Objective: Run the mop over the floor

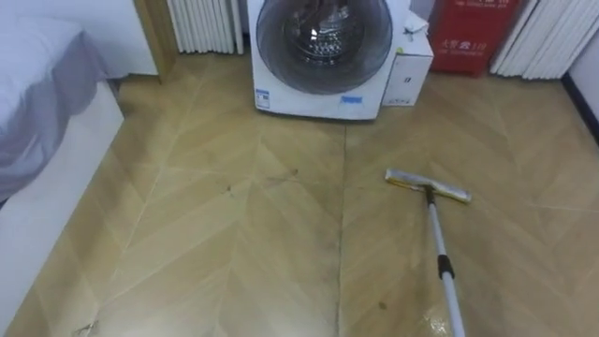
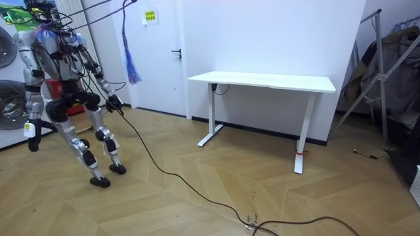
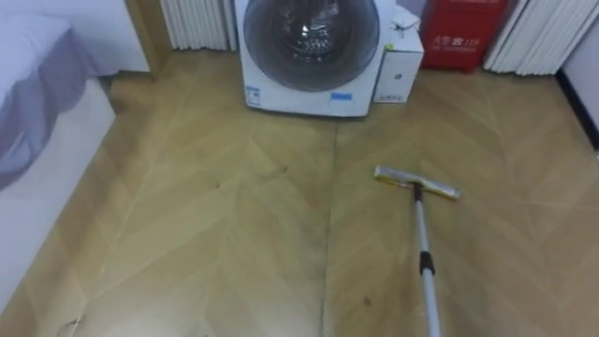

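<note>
A mop lies on the wooden floor to my right front. Its flat grey head [image 1: 428, 185] [image 3: 416, 183] points toward the washing machine, and its pale handle [image 1: 444, 267] runs back to the picture's lower edge. In the room view I stand at the far left, facing the washing machine [image 2: 8, 78], knees bent and leaning forward. My left hand [image 2: 31, 136] hangs low in front of me. My right hand [image 2: 115, 103] is held out behind my hip. Both hands are too small there to read their fingers.
A white front-loading washing machine [image 1: 323, 47] stands straight ahead, with a small white box [image 1: 409, 70] and a red box [image 1: 473, 33] to its right. A bed [image 1: 37, 122] fills the left side. A white desk [image 2: 262, 82] stands in the middle of the room.
</note>
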Available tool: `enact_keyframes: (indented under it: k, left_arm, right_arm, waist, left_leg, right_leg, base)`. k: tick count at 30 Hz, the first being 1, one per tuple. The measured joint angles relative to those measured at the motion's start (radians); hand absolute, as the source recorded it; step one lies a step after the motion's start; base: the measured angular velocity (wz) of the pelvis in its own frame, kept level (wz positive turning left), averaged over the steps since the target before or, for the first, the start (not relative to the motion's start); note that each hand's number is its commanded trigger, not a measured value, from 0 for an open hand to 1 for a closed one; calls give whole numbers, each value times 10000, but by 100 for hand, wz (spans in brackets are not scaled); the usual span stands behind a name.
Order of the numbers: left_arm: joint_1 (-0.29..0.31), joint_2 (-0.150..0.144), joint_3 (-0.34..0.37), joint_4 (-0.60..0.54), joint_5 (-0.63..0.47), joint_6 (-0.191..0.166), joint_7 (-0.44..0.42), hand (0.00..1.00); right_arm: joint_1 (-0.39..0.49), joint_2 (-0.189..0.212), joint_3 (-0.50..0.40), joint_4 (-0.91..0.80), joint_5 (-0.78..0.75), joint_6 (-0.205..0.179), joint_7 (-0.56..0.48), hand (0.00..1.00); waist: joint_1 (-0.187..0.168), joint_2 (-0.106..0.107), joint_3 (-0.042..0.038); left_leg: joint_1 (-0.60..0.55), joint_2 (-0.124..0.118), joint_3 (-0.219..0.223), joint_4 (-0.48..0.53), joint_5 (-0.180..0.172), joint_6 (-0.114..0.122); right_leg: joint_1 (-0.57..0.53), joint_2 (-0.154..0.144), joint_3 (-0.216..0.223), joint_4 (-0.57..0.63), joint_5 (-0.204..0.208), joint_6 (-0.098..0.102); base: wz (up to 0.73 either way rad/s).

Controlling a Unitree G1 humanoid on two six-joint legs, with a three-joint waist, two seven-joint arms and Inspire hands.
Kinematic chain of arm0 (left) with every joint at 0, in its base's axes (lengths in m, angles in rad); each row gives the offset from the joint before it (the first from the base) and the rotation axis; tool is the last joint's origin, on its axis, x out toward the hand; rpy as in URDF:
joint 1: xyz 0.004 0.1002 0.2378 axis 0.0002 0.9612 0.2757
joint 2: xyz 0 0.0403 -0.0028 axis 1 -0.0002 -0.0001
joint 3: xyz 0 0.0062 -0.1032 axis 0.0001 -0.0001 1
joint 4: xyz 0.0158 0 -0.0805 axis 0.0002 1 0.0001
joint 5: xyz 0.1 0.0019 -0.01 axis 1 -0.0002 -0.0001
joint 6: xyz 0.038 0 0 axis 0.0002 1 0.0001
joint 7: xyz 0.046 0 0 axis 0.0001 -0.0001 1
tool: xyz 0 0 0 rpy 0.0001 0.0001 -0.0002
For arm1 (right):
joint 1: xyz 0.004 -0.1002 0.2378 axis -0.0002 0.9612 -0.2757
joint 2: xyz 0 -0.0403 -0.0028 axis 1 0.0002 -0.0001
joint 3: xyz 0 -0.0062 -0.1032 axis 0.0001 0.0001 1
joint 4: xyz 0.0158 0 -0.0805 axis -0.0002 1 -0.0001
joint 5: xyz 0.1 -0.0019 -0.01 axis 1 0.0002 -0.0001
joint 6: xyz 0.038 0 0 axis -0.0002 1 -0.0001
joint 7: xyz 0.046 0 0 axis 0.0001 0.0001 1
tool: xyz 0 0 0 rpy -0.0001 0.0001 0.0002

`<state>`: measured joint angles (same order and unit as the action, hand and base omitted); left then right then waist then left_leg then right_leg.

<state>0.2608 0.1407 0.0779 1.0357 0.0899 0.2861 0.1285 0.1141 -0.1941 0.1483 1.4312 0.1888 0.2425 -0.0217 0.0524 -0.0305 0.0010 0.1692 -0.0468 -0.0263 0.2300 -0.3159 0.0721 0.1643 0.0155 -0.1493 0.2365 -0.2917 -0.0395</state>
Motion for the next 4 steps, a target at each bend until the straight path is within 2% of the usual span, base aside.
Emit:
enact_keyframes:
  k: [4]
  left_arm:
    - [-67, -23, 41, 30, 324, 127, -129, 0]
  right_arm:
    - [-96, -4, -366, -209, -463, 100, 97, 100]
  waist:
    - [-20, -57, 53]
  left_leg:
    - [13, 19, 156, 7, 0, 0]
  right_leg:
    - [-46, 28, 128, -8, 0, -1]
  base:
    - [-14]
